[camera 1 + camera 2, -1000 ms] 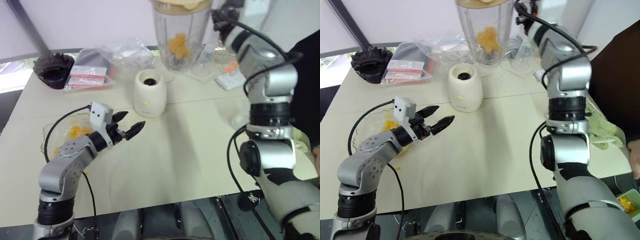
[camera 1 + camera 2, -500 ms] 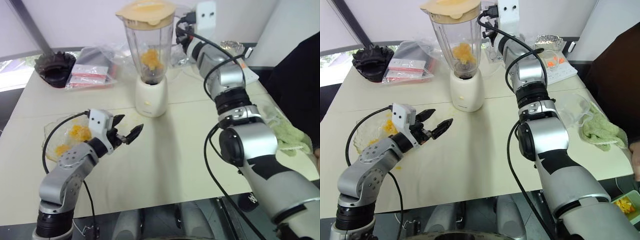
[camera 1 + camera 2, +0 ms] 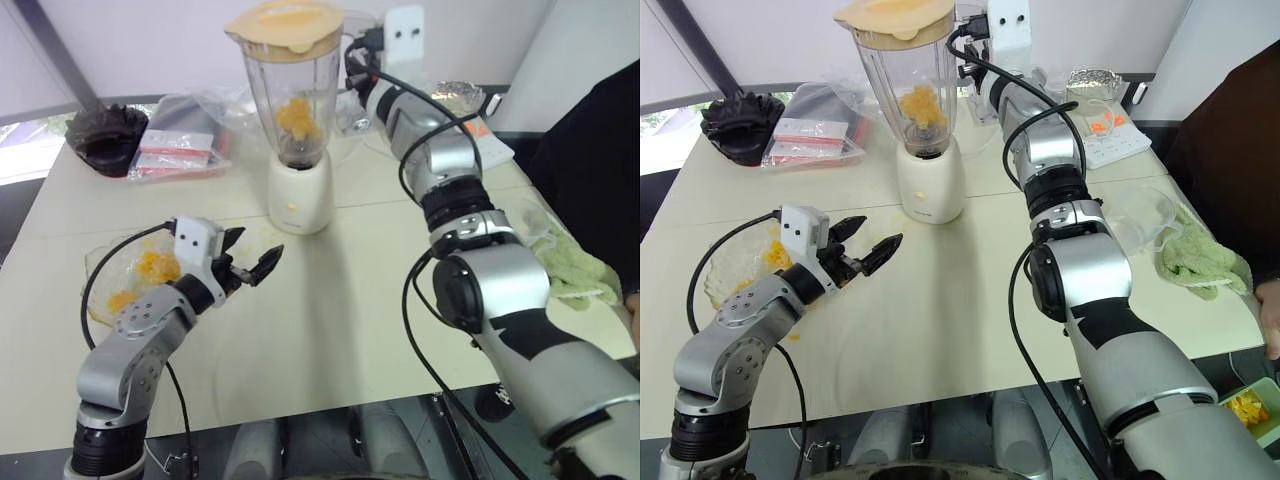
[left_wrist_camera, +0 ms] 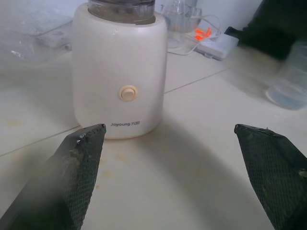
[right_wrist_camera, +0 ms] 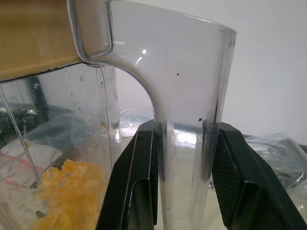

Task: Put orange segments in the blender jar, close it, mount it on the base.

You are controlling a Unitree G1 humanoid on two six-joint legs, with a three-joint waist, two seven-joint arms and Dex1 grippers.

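The blender jar stands upright on the cream base, with a flat cream lid on its top. Orange segments lie low inside the jar. My right gripper is shut on the jar's clear side handle, one black finger on each side. My left gripper hovers open over the table in front of the base, pointing at it, with nothing between its fingers. More orange segments lie in a shallow glass bowl beside my left arm.
A black ridged object and plastic bags lie at the back left. A clear jug and a green cloth are at the right, beside a person's dark sleeve. A white power strip is behind the right arm.
My right gripper carried the jar left and down from behind the base onto its top. The left gripper stayed where it was, open.
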